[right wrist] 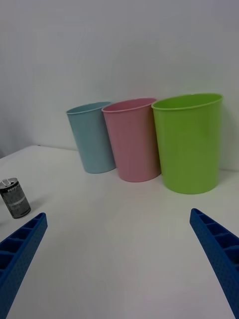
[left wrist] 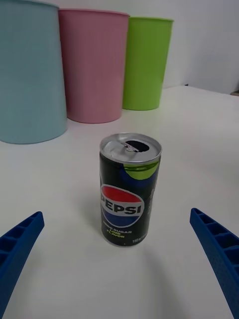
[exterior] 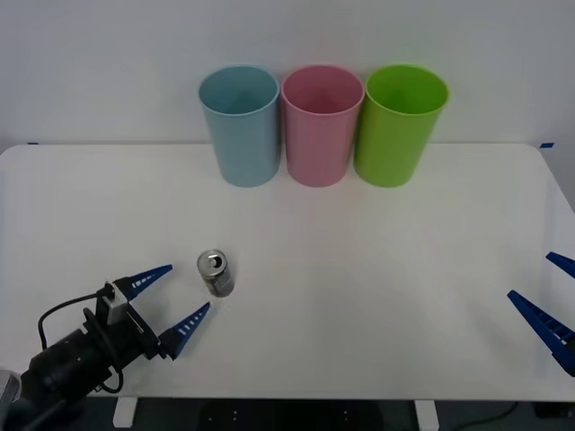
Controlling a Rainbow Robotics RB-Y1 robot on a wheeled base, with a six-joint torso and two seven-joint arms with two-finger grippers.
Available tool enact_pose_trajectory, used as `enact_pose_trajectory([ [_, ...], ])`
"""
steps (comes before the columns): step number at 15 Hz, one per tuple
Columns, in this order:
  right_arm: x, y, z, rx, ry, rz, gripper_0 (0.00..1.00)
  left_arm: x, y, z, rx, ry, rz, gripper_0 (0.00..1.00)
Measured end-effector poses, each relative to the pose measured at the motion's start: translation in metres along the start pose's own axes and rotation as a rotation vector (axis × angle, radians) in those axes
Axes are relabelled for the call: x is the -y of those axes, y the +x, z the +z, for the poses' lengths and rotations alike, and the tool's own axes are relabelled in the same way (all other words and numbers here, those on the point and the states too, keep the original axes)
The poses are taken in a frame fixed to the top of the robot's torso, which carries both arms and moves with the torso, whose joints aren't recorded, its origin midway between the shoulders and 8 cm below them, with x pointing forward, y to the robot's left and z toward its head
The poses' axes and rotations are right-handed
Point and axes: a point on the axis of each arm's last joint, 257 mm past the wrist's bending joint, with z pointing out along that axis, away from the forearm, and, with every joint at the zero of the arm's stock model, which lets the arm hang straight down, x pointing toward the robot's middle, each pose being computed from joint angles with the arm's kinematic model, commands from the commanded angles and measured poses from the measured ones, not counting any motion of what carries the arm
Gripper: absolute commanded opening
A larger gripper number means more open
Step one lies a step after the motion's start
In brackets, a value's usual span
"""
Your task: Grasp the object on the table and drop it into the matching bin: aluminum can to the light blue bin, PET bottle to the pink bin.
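The left gripper point(exterior: 178, 294) is open wide just beside the little Pepsi can point(exterior: 216, 273), which stands up on the white table point(exterior: 377, 269). The right gripper point(exterior: 555, 301) waits open wide at the right edge.

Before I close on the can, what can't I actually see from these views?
- Insides of the light blue bin, pink bin and green bin: hidden by their walls.
- Right end effector: cut off by the front view's edge.
- Far side of the can: hidden by the can itself.
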Motion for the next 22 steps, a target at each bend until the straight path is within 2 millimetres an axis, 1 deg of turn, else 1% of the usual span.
enact_pose_trajectory([
  [7,0.000,0.000,0.000,0.000,0.000,0.000,1.00,0.011,0.004,0.033,-0.016,-0.011,0.003,1.00],
  [11,0.000,0.000,0.000,0.000,0.000,0.000,1.00,0.010,0.010,0.052,-0.027,-0.005,-0.008,1.00],
  [14,0.000,0.000,0.000,0.000,0.000,0.000,1.00,0.009,0.009,0.065,-0.024,0.010,-0.007,1.00],
  [18,0.000,0.000,0.000,0.000,0.000,0.000,1.00,0.009,0.007,0.078,-0.024,0.019,-0.006,1.00],
  [21,0.000,0.000,0.000,0.000,0.000,0.000,1.00,0.010,0.006,0.081,-0.026,0.022,-0.003,1.00],
  [22,0.000,0.000,0.000,0.000,0.000,0.000,1.00,0.011,0.006,0.081,-0.026,0.023,-0.002,0.33],
])
